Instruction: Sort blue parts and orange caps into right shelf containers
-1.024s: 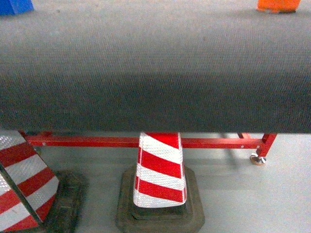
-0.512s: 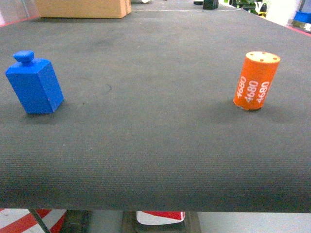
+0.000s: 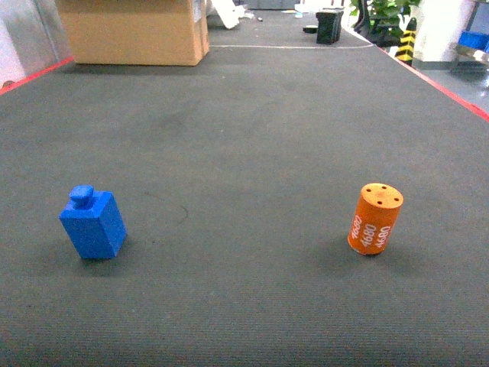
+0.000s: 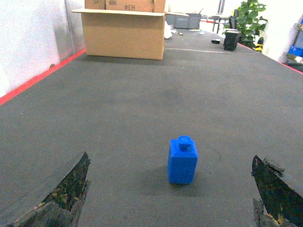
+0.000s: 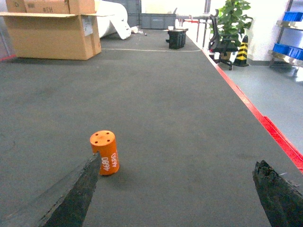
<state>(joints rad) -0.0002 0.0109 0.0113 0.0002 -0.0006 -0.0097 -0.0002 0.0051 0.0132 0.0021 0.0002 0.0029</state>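
Observation:
A blue part (image 3: 93,224), a small block with a knob on top, stands on the dark mat at the left. An orange cap (image 3: 375,219), a cylinder printed 4680, stands at the right. Neither gripper shows in the head view. In the left wrist view my left gripper (image 4: 169,158) is open, and the blue part (image 4: 182,161) stands ahead of it, apart from both fingers. My right gripper (image 5: 177,159) is open too, with the orange cap (image 5: 105,152) just beyond its left finger (image 5: 71,194). Blue right shelf containers (image 5: 289,15) sit on a rack far to the right.
A big cardboard box (image 3: 134,30) stands at the table's far left end and a black case (image 3: 330,24) at the far end. Red strips (image 5: 258,118) mark the table's side edges. Beyond the right edge are an office chair (image 5: 222,38), a plant and a striped cone (image 5: 242,49).
The head view has swung upward, from the table's front edge and the cones beneath it to the tabletop. The blue part and orange cap now sit lower in the frame.

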